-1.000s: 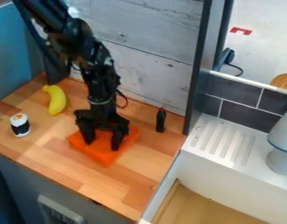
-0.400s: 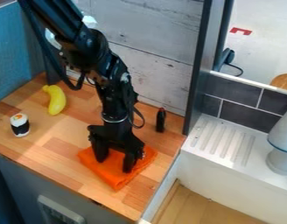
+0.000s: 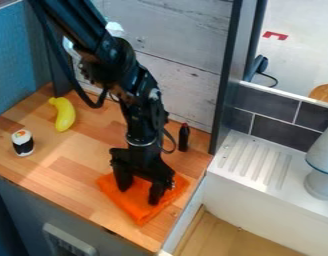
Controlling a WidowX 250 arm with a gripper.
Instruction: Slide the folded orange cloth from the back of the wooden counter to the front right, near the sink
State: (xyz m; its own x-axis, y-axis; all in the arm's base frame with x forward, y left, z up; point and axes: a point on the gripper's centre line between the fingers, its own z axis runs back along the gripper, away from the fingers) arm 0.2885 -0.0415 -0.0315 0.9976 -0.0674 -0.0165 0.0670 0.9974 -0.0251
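One wooden worktop [image 3: 66,167] lay beneath and around the orange cloth [image 3: 136,211], which served as the centre of the layout. Directions here followed the camera view. To the right of the cloth, past the worktop's edge, was a white sink [image 3: 287,205] with a ribbed drainboard [image 3: 250,157]. The black arm [image 3: 113,60] came in from above and to the left of the cloth, its gripper [image 3: 138,196] pointing down over the cloth's upper part. The jaws stood wide apart, with their tips down at the cloth and orange fabric visible between them. The cloth itself was spread on the worktop, its edges uneven and one corner pointing toward the front. Far to the cloth's right, a white tapered object [image 3: 322,165] with a blue band stood on the drainboard. A yellow banana [image 3: 65,116] lay up and left of the cloth. Farther left of it was a black-and-white sushi roll [image 3: 23,143]; above and right, a dark, red-topped bottle [image 3: 184,138] stood upright.
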